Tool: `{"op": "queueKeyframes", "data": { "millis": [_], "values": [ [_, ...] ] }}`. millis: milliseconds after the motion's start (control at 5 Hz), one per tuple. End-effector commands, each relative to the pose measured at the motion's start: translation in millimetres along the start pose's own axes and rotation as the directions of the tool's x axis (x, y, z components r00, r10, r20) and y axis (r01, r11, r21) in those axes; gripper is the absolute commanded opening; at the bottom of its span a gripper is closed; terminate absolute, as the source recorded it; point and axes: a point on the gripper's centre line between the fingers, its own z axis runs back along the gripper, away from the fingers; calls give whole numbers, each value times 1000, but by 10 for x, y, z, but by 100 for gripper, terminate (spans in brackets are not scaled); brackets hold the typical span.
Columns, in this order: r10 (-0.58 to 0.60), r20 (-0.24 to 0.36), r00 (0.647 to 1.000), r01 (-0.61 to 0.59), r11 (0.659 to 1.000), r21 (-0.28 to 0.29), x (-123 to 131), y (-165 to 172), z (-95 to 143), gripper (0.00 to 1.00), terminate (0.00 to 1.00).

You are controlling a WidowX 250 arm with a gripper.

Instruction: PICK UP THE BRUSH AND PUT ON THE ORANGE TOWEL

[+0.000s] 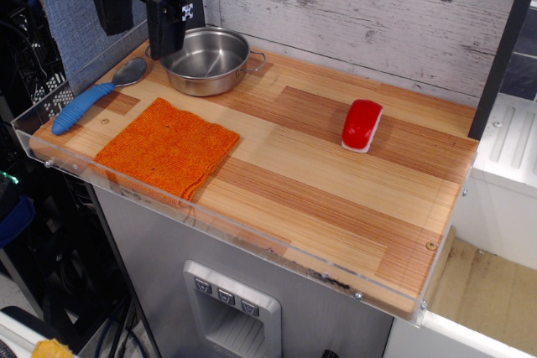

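Note:
The brush [362, 125], red on top with a white base, lies on the wooden tabletop [319, 199] toward the right. An orange towel [168, 148] is spread flat near the front left edge. My black gripper [138, 38] hangs above the back left corner, over the left rim of a metal pot, far from the brush. Its two fingers stand apart with a gap between them and nothing in it, so it is open.
A steel pot [208, 59] with side handles sits at the back left. A spoon with a blue handle [84, 106] lies along the left edge. A clear plastic lip [252, 241] runs around the tabletop. A plank wall stands behind.

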Motion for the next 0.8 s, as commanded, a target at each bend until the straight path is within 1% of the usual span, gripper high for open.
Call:
{"op": "queueKeyframes", "data": {
  "millis": [0,200,400,600],
  "values": [
    [0,0,1000,0,1000,0,0,0,0,100,0],
    [-32,62,998,30,999,30,231,-459,-10,100,0],
    [-42,120,992,41,999,7,449,-852,-42,100,0],
    [-13,144,990,16,1000,-15,702,-1081,-106,100,0]
  ]
}}
